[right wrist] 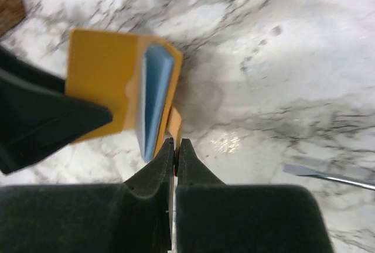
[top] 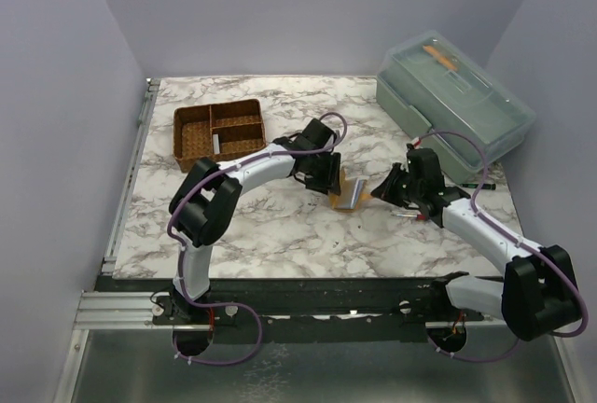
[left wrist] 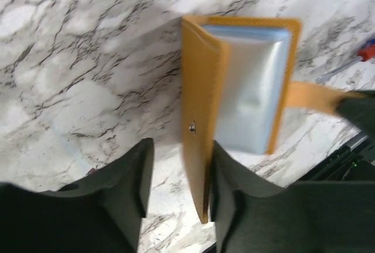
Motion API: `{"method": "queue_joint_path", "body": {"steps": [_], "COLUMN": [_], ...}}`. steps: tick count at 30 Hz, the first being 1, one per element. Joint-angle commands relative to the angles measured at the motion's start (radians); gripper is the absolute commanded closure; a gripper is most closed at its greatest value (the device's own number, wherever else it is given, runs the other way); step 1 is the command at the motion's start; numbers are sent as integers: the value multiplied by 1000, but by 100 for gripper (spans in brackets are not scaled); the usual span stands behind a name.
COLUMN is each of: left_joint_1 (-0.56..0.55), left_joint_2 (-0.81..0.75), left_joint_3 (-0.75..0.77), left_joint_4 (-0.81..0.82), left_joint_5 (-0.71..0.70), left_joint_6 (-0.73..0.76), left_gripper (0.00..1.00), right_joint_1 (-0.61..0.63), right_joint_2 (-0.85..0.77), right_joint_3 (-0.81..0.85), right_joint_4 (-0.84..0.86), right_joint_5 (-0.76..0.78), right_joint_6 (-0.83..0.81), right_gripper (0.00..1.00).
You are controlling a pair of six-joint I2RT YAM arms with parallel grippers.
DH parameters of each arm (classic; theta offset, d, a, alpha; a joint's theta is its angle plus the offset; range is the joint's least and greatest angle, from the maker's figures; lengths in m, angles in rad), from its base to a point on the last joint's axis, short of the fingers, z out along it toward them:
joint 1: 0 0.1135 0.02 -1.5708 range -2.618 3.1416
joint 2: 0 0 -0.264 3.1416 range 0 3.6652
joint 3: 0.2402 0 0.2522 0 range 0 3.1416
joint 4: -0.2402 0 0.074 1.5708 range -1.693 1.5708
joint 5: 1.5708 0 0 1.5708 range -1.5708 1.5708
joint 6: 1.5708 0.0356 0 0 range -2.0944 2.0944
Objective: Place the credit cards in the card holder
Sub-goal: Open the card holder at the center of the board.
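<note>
Top external view, item list, task status.

1. Card holder [top: 350,194]: orange-tan leather bifold, on marble table [top: 280,235] btwn the two grippers, well apart from basket. Lies open; one cover flap stands on edge.
2. Left gripper [left wrist: 181,147]: jaws spread either side of that flap. One pad looks to touch it, the other is apart, so no firm pinch.
3. Right gripper [right wrist: 176,142]: jaws pressed together, pinching holder's strap tab and pulling it taut.
4. Pale blue pack [right wrist: 155,95] inside holder: sleeves or cards, can't tell.
5. Credit card [top: 216,145], prob.: pale flat piece in woven basket [top: 187,137]; which compartment unclear.

Status (est.): holder being opened and steadied. At least one card left to load. No card in either gripper.

Writing/brands: none legible. Plain snap stud [left wrist: 192,127] only.
</note>
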Motion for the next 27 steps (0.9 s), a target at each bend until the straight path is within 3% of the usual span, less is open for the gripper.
{"method": "queue_joint_path", "body": {"steps": [1, 3, 7, 11, 15, 21, 24, 27], "left_joint_1": [32, 41, 57, 65, 65, 60, 41, 10], "left_joint_2": [-4, 2, 14, 7, -3, -27, -51, -49], "left_joint_3": [-71, -100, -132, -144, -136, -111, -82, -32], "left_joint_4": [10, 48, 110, 127, 129, 125, 97, 43], "left_joint_5": [-27, 3, 46, 55, 63, 56, 9, -43], "left_joint_6": [-35, -54, -93, -95, -97, -102, -85, -61], "left_gripper": [62, 66, 79, 83, 86, 95, 100, 100], "right_joint_1": [-1, 0, 1, 6, 21, 24, 24, 24], "right_joint_2": [61, 80, 109, 79, 66, 116, 166, 198], "right_joint_3": [105, 117, 166, 234, 314, 359, 382, 371], "right_joint_4": [-168, -177, -221, -270, -285, -135, -130, -131], "right_joint_5": [230, 221, 221, 233, 143, -224, -211, -140], "right_joint_6": [-57, -88, -130, -183, -213, -178, -151, -170], "right_gripper": [97, 91, 68, 52, 43, 35, 33, 25]}}
